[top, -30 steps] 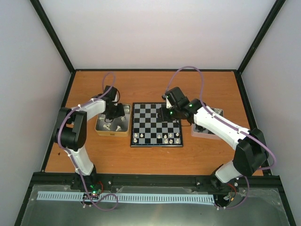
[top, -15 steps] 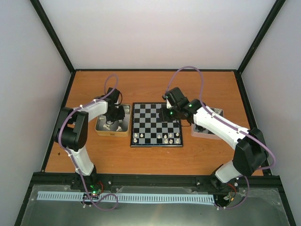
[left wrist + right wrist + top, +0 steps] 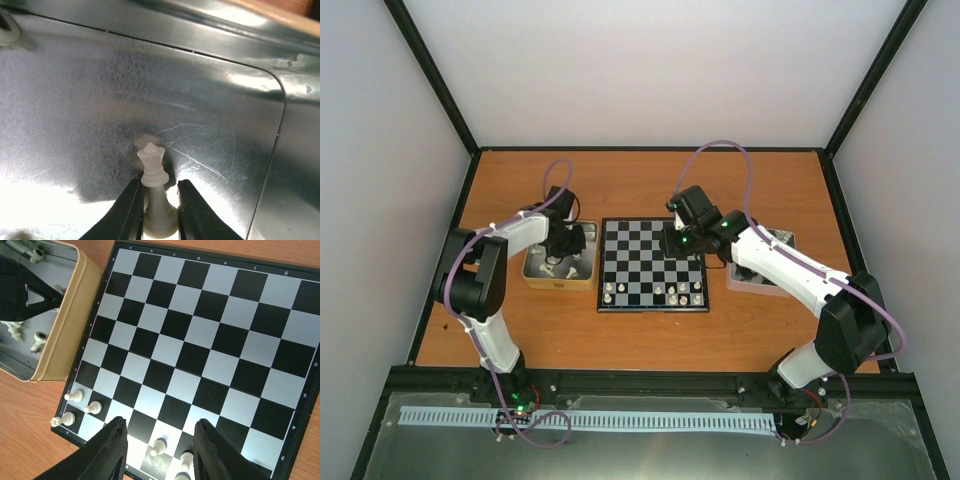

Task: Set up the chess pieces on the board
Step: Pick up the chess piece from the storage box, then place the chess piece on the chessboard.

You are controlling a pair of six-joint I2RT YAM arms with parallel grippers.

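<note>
The board (image 3: 653, 265) lies mid-table with several cream-white chess pieces (image 3: 680, 293) along its near edge. My left gripper (image 3: 563, 245) is down inside the left tin (image 3: 535, 275). In the left wrist view my left gripper (image 3: 157, 187) is shut on the base of a cream-white queen-like piece (image 3: 154, 165) that lies on its side on the tin's floor (image 3: 100, 100). My right gripper (image 3: 678, 240) hovers over the board's right side. In the right wrist view my right gripper (image 3: 161, 423) is open with nothing held, above the board (image 3: 200, 340) and a white pawn (image 3: 159, 446).
More white pieces (image 3: 37, 340) lie in the left tin (image 3: 70, 330), whose tan wall stands next to the board's left edge. A second metal tin (image 3: 745, 283) sits right of the board, partly under my right arm. Black frame posts and pale walls surround the orange table.
My left gripper's jaws have come together on the white piece in the tin, and its wrist shifted slightly right. The right arm has hardly moved.
</note>
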